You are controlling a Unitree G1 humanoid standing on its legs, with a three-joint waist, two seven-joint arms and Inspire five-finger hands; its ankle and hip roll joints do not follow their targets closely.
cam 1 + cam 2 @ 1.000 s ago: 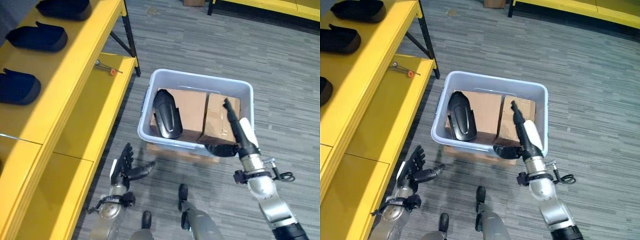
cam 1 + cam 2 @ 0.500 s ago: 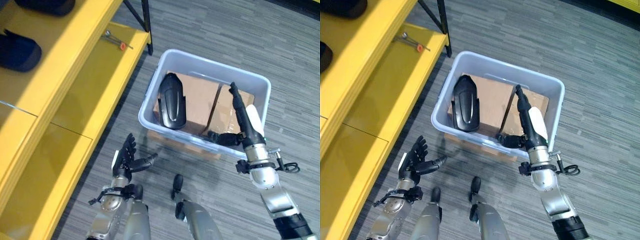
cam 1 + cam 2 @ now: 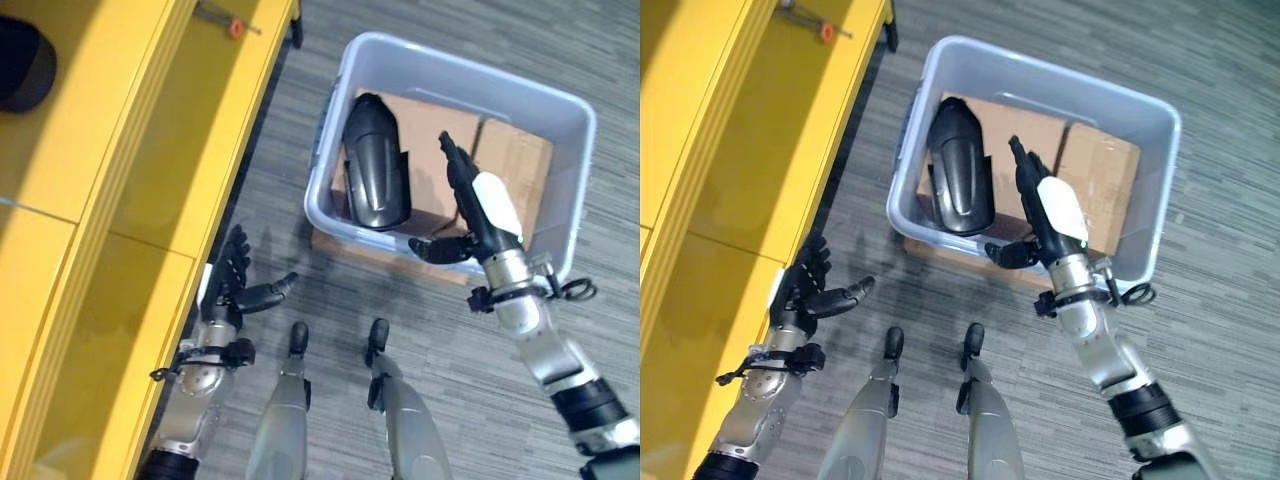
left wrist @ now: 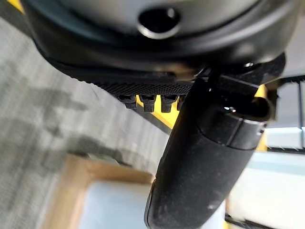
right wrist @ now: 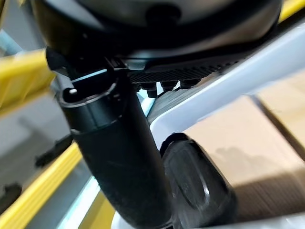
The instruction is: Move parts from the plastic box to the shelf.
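A pale blue-grey plastic box [image 3: 330, 150] stands on the floor with a long black moulded part [image 3: 376, 176] lying in its left half on cardboard [image 3: 505, 165]. My right hand [image 3: 472, 203] hovers over the box's near side, fingers straight and thumb spread, just right of the black part [image 5: 198, 183] and apart from it. My left hand [image 3: 233, 285] is open low beside the yellow shelf [image 3: 150, 170], holding nothing. One dark part [image 3: 20, 68] rests on the shelf's upper level at far left.
A small tool with an orange tip [image 3: 232, 22] lies on the lower shelf board. The box sits on a flat wooden base [image 3: 360, 255]. Grey carpet floor surrounds the box.
The camera has tilted down and toward the box, so the whole scene shifted. My right hand has moved left over the box toward the black part; the left hand stays open.
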